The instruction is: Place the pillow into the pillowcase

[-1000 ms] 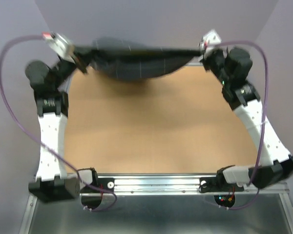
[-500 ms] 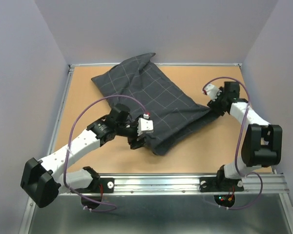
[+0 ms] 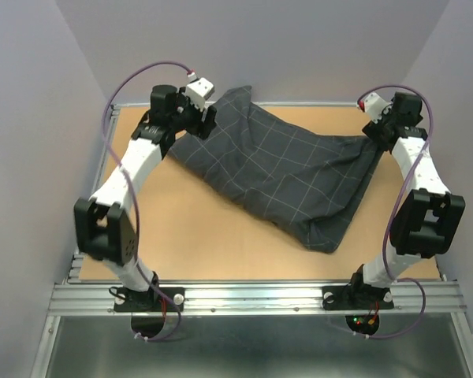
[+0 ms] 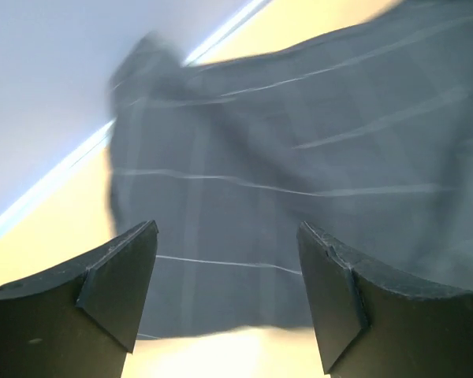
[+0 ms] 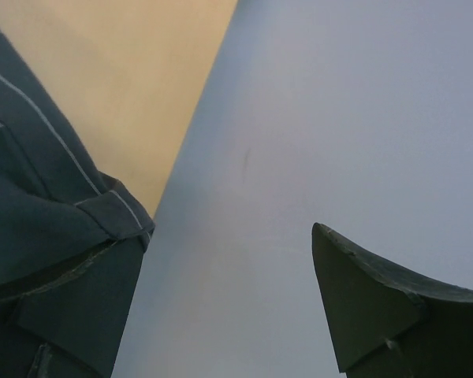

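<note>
The pillowcase (image 3: 288,177), dark grey with a thin pale grid, lies slantwise across the table (image 3: 181,236), from the far left to the near right. The pillow is hidden: no white or yellow shows anywhere. My left gripper (image 3: 199,120) hangs open at the cloth's far left corner. In the left wrist view the left gripper (image 4: 229,260) has the pillowcase (image 4: 299,165) beyond its spread fingers, nothing pinched. My right gripper (image 3: 376,130) stands open at the cloth's far right corner. In the right wrist view the right gripper (image 5: 227,232) has a hemmed cloth corner (image 5: 102,216) resting against its left finger.
Pale purple walls (image 3: 244,47) close in the table at the back and on both sides. The right wrist view looks mostly at the wall (image 5: 339,118). A metal rail (image 3: 252,295) runs along the near edge by the arm bases. Bare wood shows at near left.
A second ago both grippers held the pillowcase stretched in the air at the back. Now it lies spread on the table and both grippers have opened. The left arm swung from mid-table to the far left corner.
</note>
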`<state>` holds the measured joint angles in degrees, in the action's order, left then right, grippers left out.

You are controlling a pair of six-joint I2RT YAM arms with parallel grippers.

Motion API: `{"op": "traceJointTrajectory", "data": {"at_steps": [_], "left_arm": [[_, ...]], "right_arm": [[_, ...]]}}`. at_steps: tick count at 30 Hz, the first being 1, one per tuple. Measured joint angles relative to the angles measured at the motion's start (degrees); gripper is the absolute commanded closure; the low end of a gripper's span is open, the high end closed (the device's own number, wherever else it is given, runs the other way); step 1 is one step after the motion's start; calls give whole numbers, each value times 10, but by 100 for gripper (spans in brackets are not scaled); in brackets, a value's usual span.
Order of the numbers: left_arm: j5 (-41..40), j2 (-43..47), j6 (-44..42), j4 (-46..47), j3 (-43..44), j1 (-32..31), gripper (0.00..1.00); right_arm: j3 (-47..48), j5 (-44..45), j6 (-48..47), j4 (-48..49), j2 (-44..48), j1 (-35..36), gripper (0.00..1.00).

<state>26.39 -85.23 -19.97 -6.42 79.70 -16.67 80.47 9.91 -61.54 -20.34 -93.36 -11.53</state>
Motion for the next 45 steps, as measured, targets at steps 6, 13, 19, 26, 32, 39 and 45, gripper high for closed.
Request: {"op": "traceJointTrajectory", "data": {"at_steps": [6,13,19,26,32,39,45], "left_arm": [[-110,-263,19,1,171,66,23],[-122,-417,-20,-95,288,99,63],[-78,-349,-58,-101,128,99,100],[-59,-163,-110,-154,-82,153,100],[-53,-93,-177,-248,-123,211,56],[21,-150,-115,-248,96,239,37],[69,-302,14,-165,300,228,32]], "right_arm": [[56,40,50,-52,-65,3,10],[82,98,56,-89,-106,11,16],[88,142,35,-95,-186,-27,16],[139,104,62,-138,-196,-31,16],[192,4,128,-173,-157,41,16],[311,-169,242,-200,-189,115,20],[393,-271,308,-195,-281,134,19]]}}
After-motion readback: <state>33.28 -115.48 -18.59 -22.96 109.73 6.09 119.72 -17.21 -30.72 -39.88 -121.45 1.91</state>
